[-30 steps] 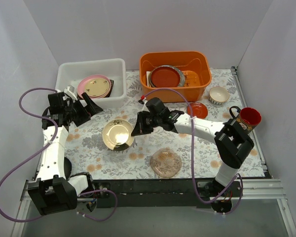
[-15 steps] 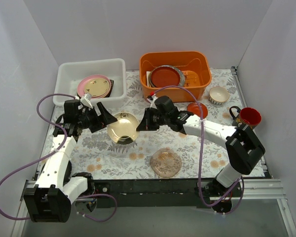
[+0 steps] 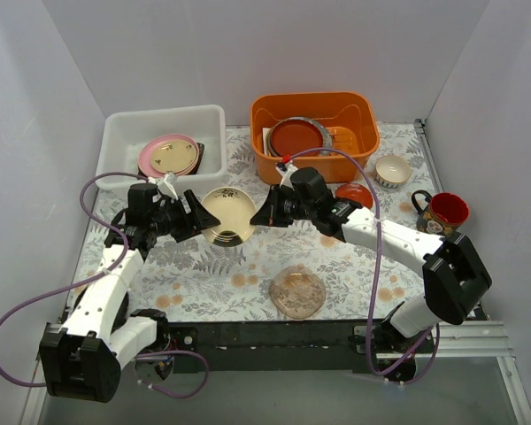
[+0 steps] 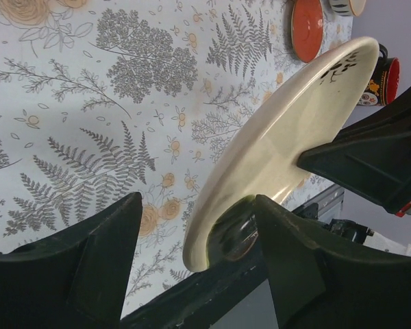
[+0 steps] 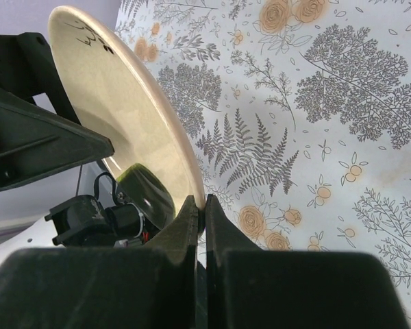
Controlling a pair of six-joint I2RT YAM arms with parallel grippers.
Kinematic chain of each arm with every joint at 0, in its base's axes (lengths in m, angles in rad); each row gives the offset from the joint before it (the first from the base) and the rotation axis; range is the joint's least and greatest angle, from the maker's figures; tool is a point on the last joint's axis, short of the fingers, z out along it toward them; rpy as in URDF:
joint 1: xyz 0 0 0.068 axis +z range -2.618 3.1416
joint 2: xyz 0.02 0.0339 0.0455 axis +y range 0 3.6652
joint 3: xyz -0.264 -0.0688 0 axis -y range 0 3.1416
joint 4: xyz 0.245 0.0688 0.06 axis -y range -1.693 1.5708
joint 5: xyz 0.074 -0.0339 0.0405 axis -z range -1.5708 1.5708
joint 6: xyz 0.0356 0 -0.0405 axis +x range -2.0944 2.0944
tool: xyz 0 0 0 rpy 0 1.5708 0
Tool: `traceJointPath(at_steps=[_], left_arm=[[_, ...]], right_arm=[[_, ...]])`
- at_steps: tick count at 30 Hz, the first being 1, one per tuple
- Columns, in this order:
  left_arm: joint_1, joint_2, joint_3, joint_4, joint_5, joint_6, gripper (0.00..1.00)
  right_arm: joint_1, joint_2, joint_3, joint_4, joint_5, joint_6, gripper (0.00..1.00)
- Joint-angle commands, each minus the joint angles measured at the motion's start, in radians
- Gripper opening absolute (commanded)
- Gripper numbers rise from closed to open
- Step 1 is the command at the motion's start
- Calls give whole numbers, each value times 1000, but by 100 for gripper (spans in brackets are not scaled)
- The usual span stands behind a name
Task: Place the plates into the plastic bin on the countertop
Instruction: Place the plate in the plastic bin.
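Right wrist view is showing the right gripper [image 5: 200, 203] pinching narrowly on the near rim of the cream plate [image 5: 123, 103], which is hanging tilted above the countertop [image 5: 329, 103]. Left wrist view is showing the left gripper [image 4: 195, 205] standing wide, its fingers straddling the opposite rim without clearly touching it. From the top camera, the plate is sitting at centre frame between both arms, and the plastic bin [image 3: 115, 133] is lying in the upper left with stacked plates [image 3: 170, 155] inside. The handover is looking like the risk: if the right gripper is releasing before the left is clamping firmly, the glossy plate could be pivoting in that thin-edge pinch or dropping onto the countertop.
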Motion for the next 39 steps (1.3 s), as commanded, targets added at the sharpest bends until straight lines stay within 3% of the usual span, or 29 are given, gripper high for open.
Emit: traceJointPath(at_steps=[1,4,5,8,13,14,15,17,21,24,27,33,39], left_arm=[[-42,-30,-5,61,-18,-34,61],[-68,-23,-6,82,-21,-53,48],[-73,-23,-3,87,-30,-57,37],[-93,-16,2,93,-44,-67,21],[-111,-3,6,94,-56,-67,8],[-113,-1,6,93,-61,-67,0],[-116,0,9,93,-62,-67,0],[-116,10,14,93,-61,-68,0],[-122,17,23,93,-61,-65,0],[-122,23,35,93,-64,-56,0],[-124,36,48,93,-64,-54,0],[-124,56,71,94,-65,-51,0],[-124,83,98,99,-74,-42,0]], right_arm=[[-1,-51,11,71,0,7,1],[-1,-53,11,76,-6,10,1],[-1,-53,11,77,-6,9,1],[-1,-54,11,76,-8,10,1],[-3,-57,5,82,-14,9,1],[-1,-59,5,85,-15,9,1],[-3,-60,0,88,-15,9,1],[-4,-62,-4,96,-23,9,14],[-6,-68,-15,105,-25,9,51],[-9,-82,-20,97,-11,-2,72],[-12,-96,-20,79,12,-11,84],[-15,-119,-27,51,41,-25,95],[-23,-136,-44,47,49,-25,96]])
